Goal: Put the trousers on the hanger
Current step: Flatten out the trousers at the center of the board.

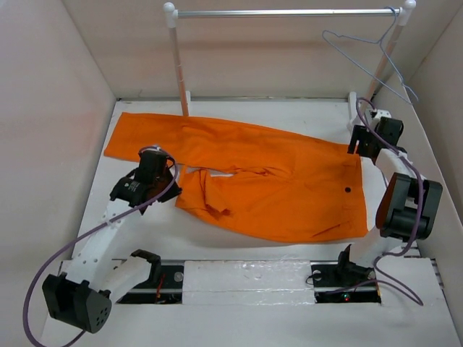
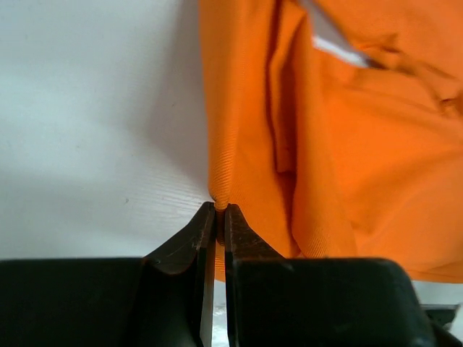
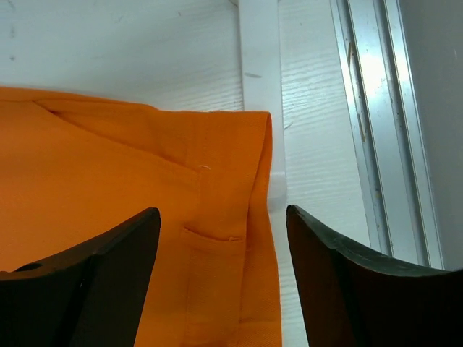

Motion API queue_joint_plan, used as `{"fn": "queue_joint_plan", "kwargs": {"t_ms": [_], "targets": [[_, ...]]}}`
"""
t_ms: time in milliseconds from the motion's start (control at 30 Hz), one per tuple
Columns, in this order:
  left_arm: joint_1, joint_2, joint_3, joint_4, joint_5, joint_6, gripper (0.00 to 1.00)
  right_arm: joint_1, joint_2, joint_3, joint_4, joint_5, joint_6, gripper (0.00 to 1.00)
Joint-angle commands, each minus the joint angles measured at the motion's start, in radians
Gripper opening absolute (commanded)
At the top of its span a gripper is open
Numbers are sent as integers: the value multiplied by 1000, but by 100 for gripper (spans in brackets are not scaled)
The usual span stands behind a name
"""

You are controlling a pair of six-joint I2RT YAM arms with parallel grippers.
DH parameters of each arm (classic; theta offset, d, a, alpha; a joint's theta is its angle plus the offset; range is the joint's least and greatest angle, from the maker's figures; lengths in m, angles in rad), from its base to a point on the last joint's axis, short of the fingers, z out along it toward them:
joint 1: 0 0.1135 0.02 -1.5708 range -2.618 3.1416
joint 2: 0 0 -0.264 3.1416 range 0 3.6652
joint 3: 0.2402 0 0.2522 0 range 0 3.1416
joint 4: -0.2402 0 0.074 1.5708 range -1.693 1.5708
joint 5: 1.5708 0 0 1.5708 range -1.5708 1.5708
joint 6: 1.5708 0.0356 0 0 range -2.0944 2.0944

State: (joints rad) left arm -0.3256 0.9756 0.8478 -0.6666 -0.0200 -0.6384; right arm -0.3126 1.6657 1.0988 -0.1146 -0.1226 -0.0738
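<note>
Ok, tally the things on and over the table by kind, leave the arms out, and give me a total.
Trousers: 1
Hanger: 1
Rail: 1
Total: 3

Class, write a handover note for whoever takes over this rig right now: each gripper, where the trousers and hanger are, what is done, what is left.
Left gripper: shut on a fold at the edge of the trousers.
Right gripper: open, over the trousers' waist corner, holding nothing.
Trousers: spread on the table.
Hanger: hooked on the rail, far right, empty.
Done: one pinch only.
To do: grasp with the right, lift, thread the trousers onto the hanger.
</note>
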Motion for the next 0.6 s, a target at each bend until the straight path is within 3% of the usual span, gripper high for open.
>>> {"fn": "queue_joint_plan", "kwargs": {"t_ms": [0,167,267,300,333,433,567], "targets": [[2,-75,141,-99,-75,-46,0,39,-121,0,6,-40,-6,76],[2,-129,316,-123,-196,-105,0,161,-384,-193,9,-60,54,73],[2,-190,254,-139,-218,-176,2,274,-492,-307,-23,-71,57,72],[2,-210,216,-139,-207,-193,15,302,-512,-363,-36,-77,55,72],[2,-245,182,-145,-184,-219,36,347,-529,-384,-51,-86,48,72],[2,-290,105,-191,-198,-227,60,406,-593,-459,-95,-89,26,72],[2,-284,206,-151,-264,-107,60,406,-649,-516,-152,-55,-1,72]]}}
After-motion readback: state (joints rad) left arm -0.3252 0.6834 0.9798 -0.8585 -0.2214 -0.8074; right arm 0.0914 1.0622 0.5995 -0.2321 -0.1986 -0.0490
